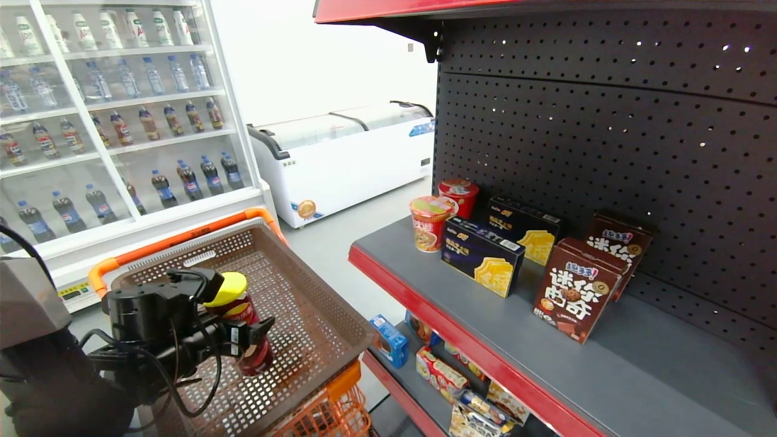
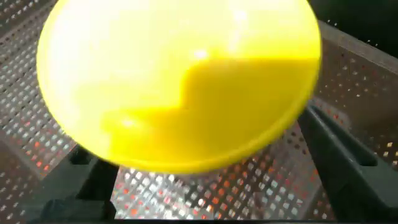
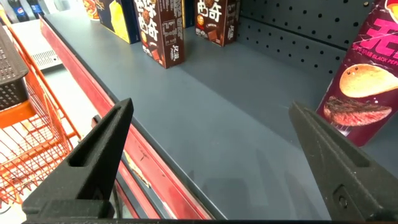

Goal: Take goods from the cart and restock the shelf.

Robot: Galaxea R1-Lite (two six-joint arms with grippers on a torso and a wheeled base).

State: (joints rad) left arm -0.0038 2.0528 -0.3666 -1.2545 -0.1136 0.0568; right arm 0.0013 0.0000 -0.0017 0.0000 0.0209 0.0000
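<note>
My left gripper (image 1: 249, 337) is open around a red chip can (image 1: 252, 358) with a yellow lid (image 1: 227, 289), upright inside the cart's brown mesh basket (image 1: 309, 303). In the left wrist view the yellow lid (image 2: 180, 81) sits between the dark fingers (image 2: 339, 165) of the left gripper (image 2: 205, 171), with the basket mesh (image 2: 348, 74) below. My right gripper (image 3: 211, 112) stands open with nothing in it over the grey shelf deck (image 3: 249, 124), next to a maroon chip can (image 3: 367, 74) standing on the deck.
The shelf (image 1: 485, 315) carries two cup noodles (image 1: 430, 222), two dark blue boxes (image 1: 482, 255) and two brown boxes (image 1: 576, 290). Its pegboard back (image 1: 607, 133) rises behind them. The cart has an orange handle (image 1: 176, 240). A lower shelf (image 1: 443, 373) holds several packs.
</note>
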